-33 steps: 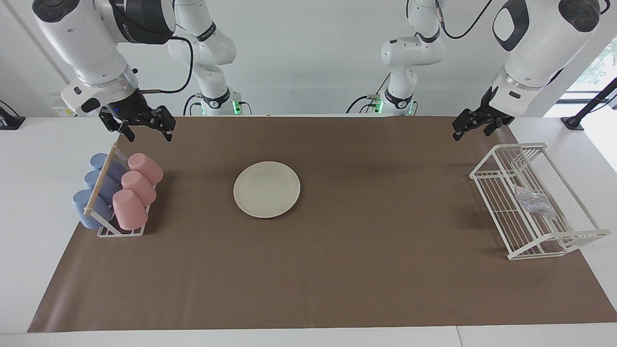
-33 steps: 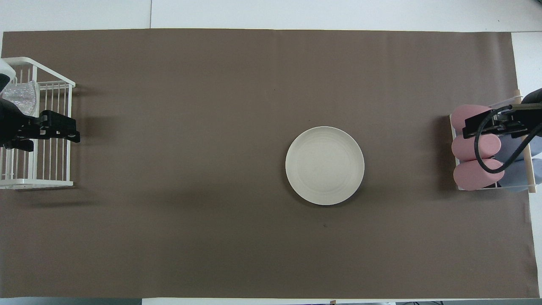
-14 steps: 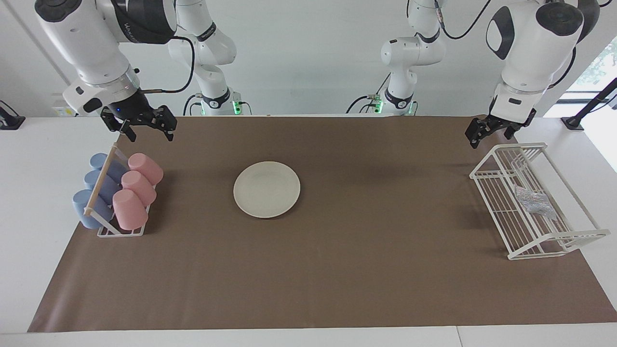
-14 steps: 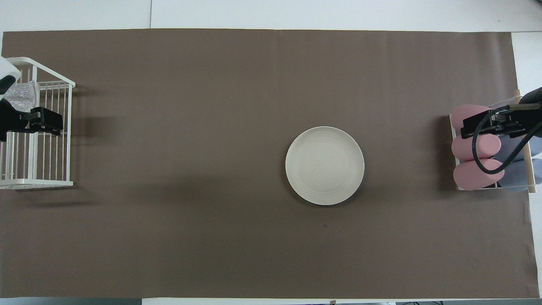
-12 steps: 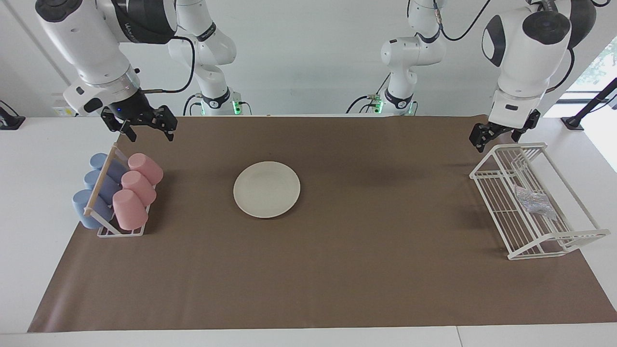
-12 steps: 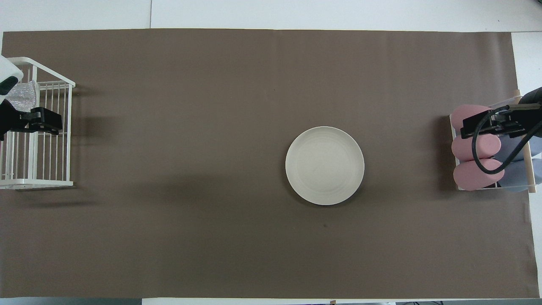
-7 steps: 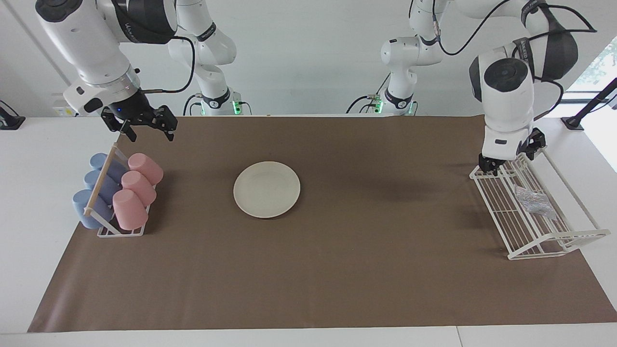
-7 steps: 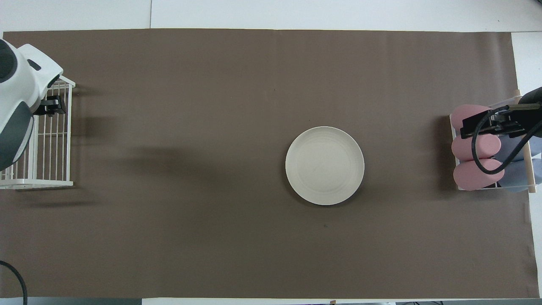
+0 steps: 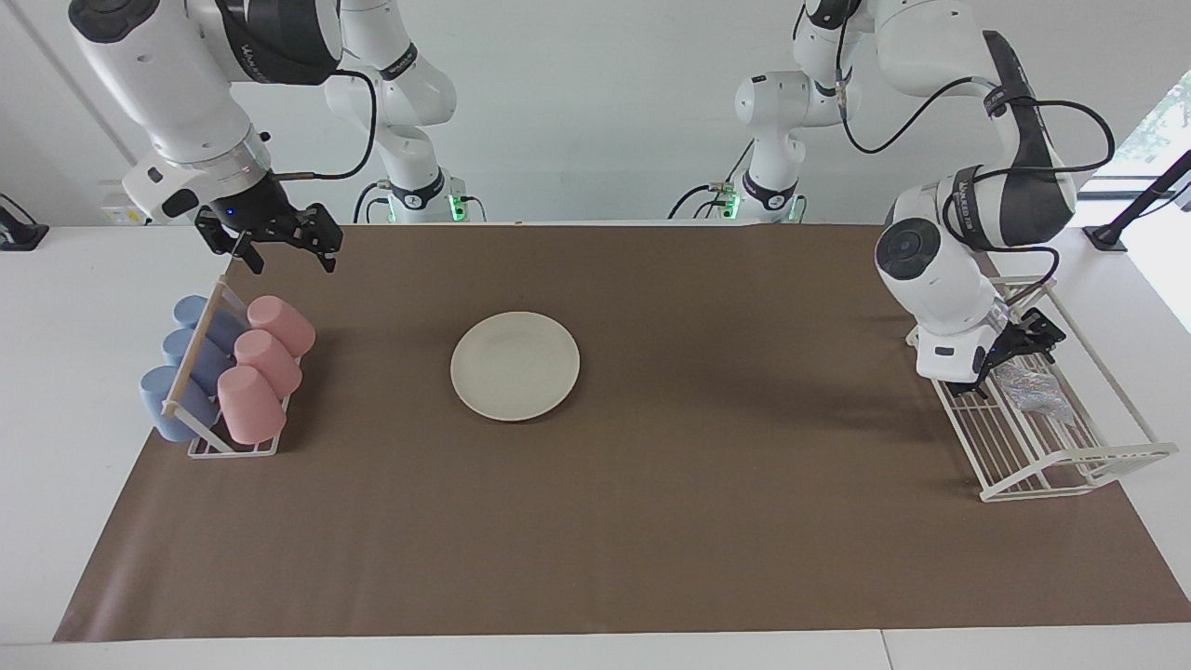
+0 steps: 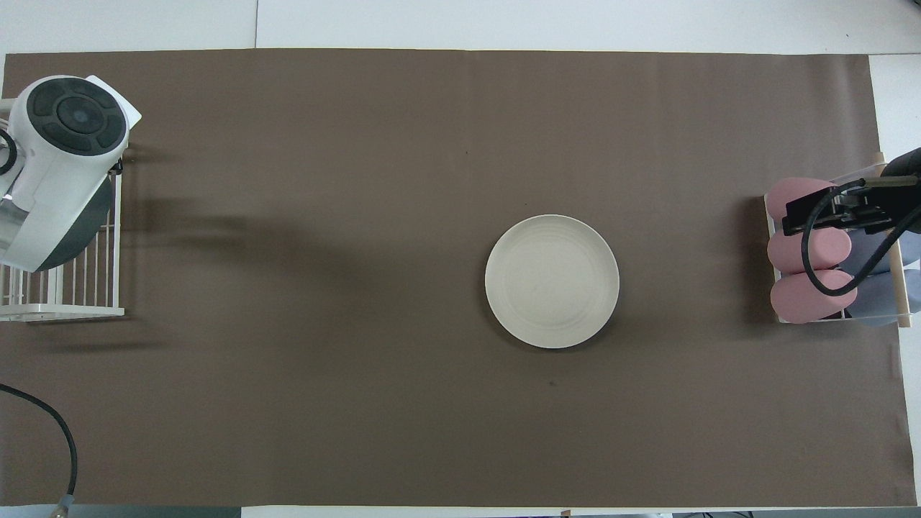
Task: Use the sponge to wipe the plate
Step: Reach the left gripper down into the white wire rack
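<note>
The cream-white plate (image 9: 515,365) (image 10: 552,281) lies flat on the brown mat, nearer the right arm's end. The silvery sponge (image 9: 1033,391) rests inside the white wire rack (image 9: 1079,465) at the left arm's end. My left gripper (image 9: 1010,358) is coming down over that rack, open, its fingers spread near the sponge; I cannot tell if they touch it. In the overhead view the left arm's wrist (image 10: 65,165) hides both gripper and sponge. My right gripper (image 9: 272,240) waits open in the air over the mat by the cup rack, holding nothing.
A cup rack (image 9: 200,358) with several pink and blue cups (image 10: 806,302) lying on their sides stands at the right arm's end. The wire rack's rim (image 10: 65,311) shows under the left arm. The left arm's black cable (image 10: 43,414) hangs over the mat's near corner.
The left arm has swung forward and down, taking its open gripper from above the mat's edge to over the wire rack, near the sponge. The right arm, plate and cups have not moved.
</note>
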Action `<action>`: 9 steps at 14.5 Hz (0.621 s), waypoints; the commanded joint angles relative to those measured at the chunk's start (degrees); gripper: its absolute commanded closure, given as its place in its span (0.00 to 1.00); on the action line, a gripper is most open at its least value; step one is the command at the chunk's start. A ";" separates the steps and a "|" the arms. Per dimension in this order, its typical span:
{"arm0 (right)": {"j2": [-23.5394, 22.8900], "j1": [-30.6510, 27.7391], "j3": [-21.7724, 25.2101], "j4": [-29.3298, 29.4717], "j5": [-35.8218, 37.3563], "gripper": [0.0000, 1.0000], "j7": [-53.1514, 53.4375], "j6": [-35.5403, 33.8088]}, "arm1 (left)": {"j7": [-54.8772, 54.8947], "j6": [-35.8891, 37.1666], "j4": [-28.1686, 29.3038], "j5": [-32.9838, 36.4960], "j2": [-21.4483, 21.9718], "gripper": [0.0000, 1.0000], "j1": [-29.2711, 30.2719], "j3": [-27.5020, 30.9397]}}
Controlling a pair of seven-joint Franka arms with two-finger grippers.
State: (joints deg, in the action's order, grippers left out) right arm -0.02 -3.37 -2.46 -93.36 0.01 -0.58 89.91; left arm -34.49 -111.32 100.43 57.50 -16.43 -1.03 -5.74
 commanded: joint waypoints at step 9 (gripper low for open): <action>-0.16 0.65 -0.44 0.72 -0.45 0.00 -1.09 -0.52 | -5.86 -2.32 2.05 2.53 -1.32 0.09 0.50 0.21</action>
State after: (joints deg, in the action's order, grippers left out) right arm -0.02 -3.14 -2.56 -93.36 0.01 -0.58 89.91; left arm -39.28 -113.00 101.71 58.68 -18.32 -0.39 -5.71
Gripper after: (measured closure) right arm 0.000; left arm 0.070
